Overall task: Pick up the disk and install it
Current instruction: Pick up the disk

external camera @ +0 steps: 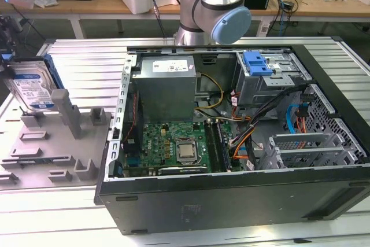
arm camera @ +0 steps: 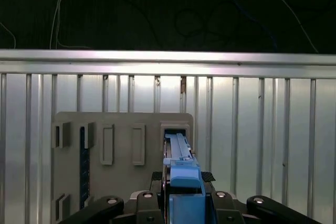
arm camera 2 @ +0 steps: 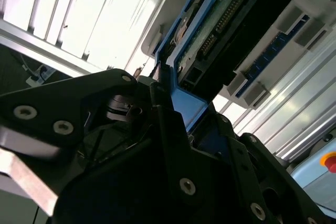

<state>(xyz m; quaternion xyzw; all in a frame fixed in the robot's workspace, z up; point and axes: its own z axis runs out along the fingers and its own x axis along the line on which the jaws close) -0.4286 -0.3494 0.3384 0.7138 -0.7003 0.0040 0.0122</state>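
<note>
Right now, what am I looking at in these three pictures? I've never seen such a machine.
The silver and blue column is a robot arm at a ribbed metal table. One picture comes from a camera standing apart; the other two from cameras riding near the arm's wrist. On the table lie an open computer case and a grey holder. A disk with a blue frame hangs on edge just above that holder, at the exterior view's left. In both wrist views the arm's black jaws are closed on the disk's blue edge.
</note>
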